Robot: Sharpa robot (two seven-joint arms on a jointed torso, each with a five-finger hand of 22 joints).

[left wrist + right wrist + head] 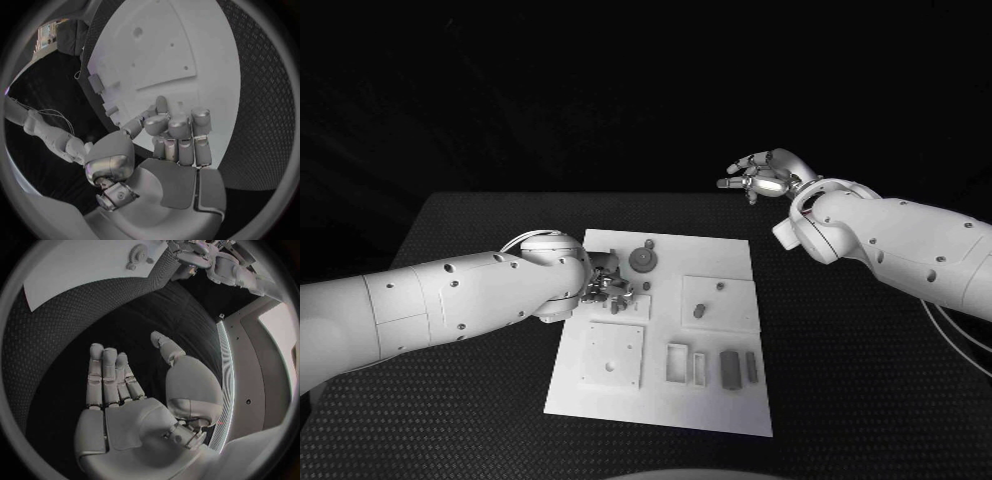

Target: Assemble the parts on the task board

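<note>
Task board [718, 400] lies mid-table [473, 220]. Left arm [430, 300] comes in from 9 o'clock and blocks the board's left edge; left hand [607, 290] sits low over the board at its 10 o'clock, fingers curled in, crowding the gear [642, 259] just beyond it.

Right hand [759, 176] is lifted, fingers apart, off the board past its 1 o'clock corner. Right arm [906, 250] hangs over table at 3 o'clock, apart from the board.

Obstacles on board: square plate [613, 355] at 7, slotted pieces [711, 365] at 6, raised plate [718, 300] at centre-right. Open mat along 6 and 12 o'clock edges.
</note>
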